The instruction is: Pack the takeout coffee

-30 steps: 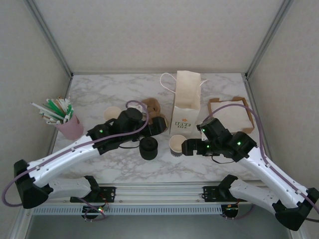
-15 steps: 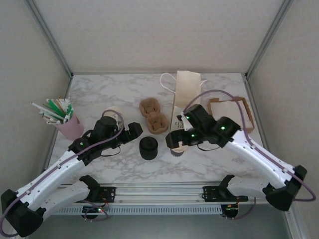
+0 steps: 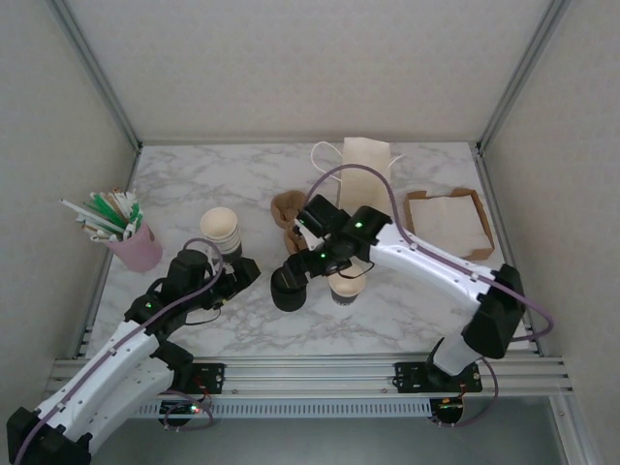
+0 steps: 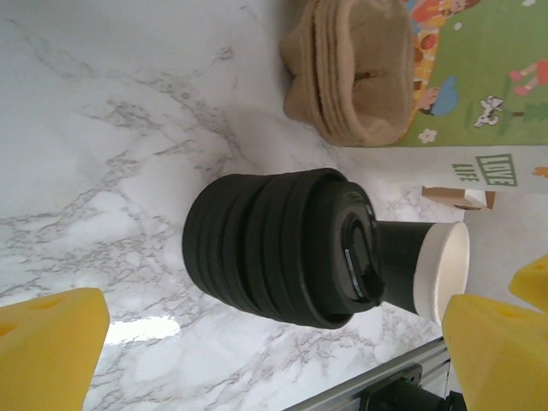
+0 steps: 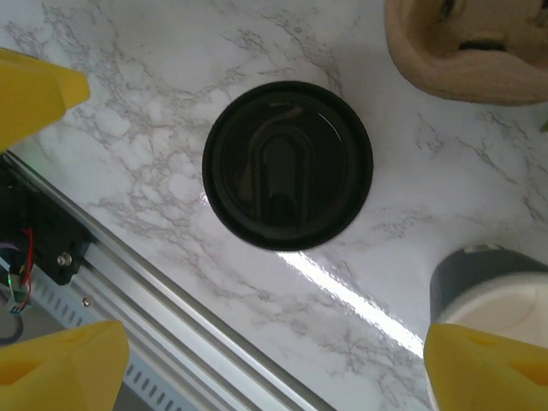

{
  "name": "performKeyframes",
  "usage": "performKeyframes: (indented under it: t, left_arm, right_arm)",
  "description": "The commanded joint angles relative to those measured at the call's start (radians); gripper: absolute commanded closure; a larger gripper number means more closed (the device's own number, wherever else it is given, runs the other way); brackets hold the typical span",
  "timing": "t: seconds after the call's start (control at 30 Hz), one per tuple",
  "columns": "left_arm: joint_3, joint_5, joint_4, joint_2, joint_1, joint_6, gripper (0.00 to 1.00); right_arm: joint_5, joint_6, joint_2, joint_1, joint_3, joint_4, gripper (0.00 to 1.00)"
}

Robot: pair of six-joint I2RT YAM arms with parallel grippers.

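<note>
From above, the right pincer (image 3: 294, 273) is hanging with its jaws spread and empty, right over the squat stack of round black plastic lids (image 3: 288, 295). Its arm is reaching in across the white marble-patterned table (image 3: 194, 184). The small dark-walled paper cup with the cream inside (image 3: 343, 288) is standing upright just off that pincer's right flank, close beside the stack (it is wearing no lid at this moment). The left pincer (image 3: 239, 274) is waiting on the stack's far side, so the right arm is looking like the nearer one.

On the left wrist camera, the left pincer (image 4: 276, 318) is holding its yellow fingers (image 4: 51, 342) wide with nothing between them. The lids are sitting straight ahead of it and the cup (image 4: 424, 272) is peeking out beyond them.

On the right wrist camera, the right pincer (image 5: 278, 351) is gaping over the top lid. The cup (image 5: 497, 291) is sitting off by one finger, mouth up. Capping it is likely turning on that short sideways offset, with both axes vertical.
</note>
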Motion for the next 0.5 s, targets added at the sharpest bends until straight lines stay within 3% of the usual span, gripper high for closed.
performKeyframes:
  t: [0.0,0.1,0.47]
  left_arm:
    - [-0.05,0.018,0.039,-0.032,0.01,-0.039,0.0]
    - [-0.102,0.03,0.073,-0.053,0.011,-0.057,0.02]
    - [-0.17,0.078,0.127,-0.09,0.011,-0.057,0.37]
  right_arm:
    - [0.003,-0.049,0.069,0.024,0.068,-0.023,0.1]
    - [0.005,-0.062,0.13,0.028,0.103,-0.036,0.11]
    - [0.022,-0.09,0.272,0.034,0.185,-0.052,0.12]
